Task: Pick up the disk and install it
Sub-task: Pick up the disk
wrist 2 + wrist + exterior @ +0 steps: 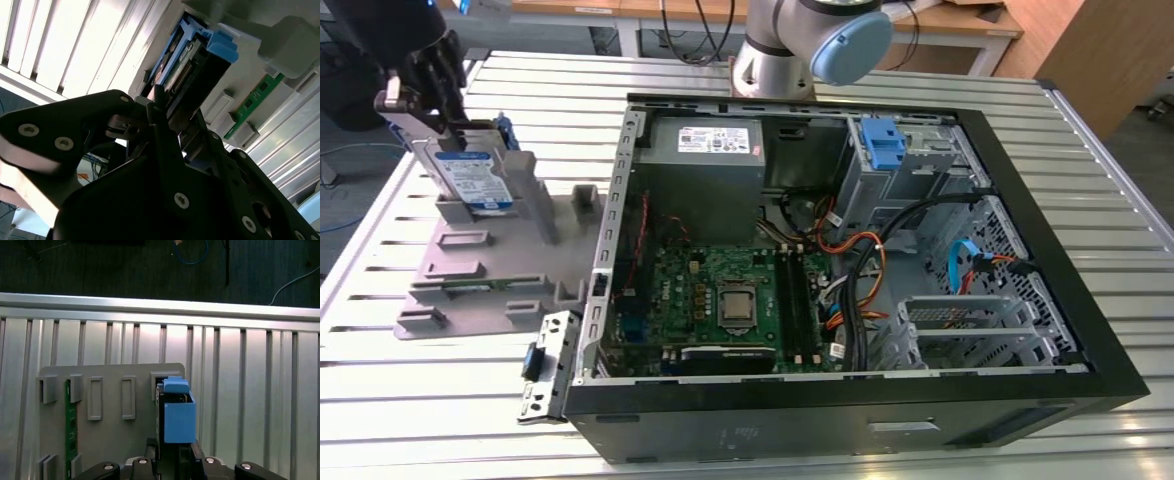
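The disk (478, 180), silver with a white-and-blue label in a blue carrier, stands on edge in a slot of the grey fixture (480, 270) at the exterior view's left, outside the computer case (1067, 200). My black gripper (438, 115) sits on the disk's upper end. In both wrist views the disk (197, 60) (179, 420) runs out from between the fingers, which lie close against its two faces. The gripper (177, 112) (174, 457) looks shut on it. The disk's far end still rests in the fixture (110, 440).
The open case holds a grey power supply (707, 140), a blue latch piece (887, 145) on a metal cage, a motherboard (727, 300) and cables. A green memory stick (71, 430) stands in the fixture. The arm's base (801, 40) is behind the case. Slatted metal table (454, 400) all round.
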`<state>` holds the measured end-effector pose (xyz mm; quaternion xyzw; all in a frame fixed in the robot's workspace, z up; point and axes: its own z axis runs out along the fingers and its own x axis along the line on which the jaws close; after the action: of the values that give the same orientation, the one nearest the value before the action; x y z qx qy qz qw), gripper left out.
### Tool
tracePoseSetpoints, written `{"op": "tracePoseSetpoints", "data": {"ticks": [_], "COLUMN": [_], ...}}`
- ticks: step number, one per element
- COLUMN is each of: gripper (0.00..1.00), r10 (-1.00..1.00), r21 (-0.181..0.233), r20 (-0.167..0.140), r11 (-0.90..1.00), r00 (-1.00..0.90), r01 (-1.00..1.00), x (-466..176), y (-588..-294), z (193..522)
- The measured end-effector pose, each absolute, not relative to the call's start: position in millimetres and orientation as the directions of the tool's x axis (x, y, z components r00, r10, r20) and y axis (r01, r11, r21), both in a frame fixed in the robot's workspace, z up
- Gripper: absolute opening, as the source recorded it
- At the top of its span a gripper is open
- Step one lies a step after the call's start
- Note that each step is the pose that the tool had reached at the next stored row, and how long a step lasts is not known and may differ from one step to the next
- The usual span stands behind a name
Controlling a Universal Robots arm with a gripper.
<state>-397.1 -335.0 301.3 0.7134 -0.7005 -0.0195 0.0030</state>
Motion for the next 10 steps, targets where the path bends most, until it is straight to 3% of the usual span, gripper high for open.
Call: {"op": "tracePoseSetpoints", "data": {"ticks": [10], "gripper": [0.35], "r10": [-0.997], "r21": [0.031], "r20": [-0.024], "r11": [0.078], "r00": [-0.079], "r01": [-0.996], "x": [-397.1], "y": [-335.0], "z": [300.4]}}
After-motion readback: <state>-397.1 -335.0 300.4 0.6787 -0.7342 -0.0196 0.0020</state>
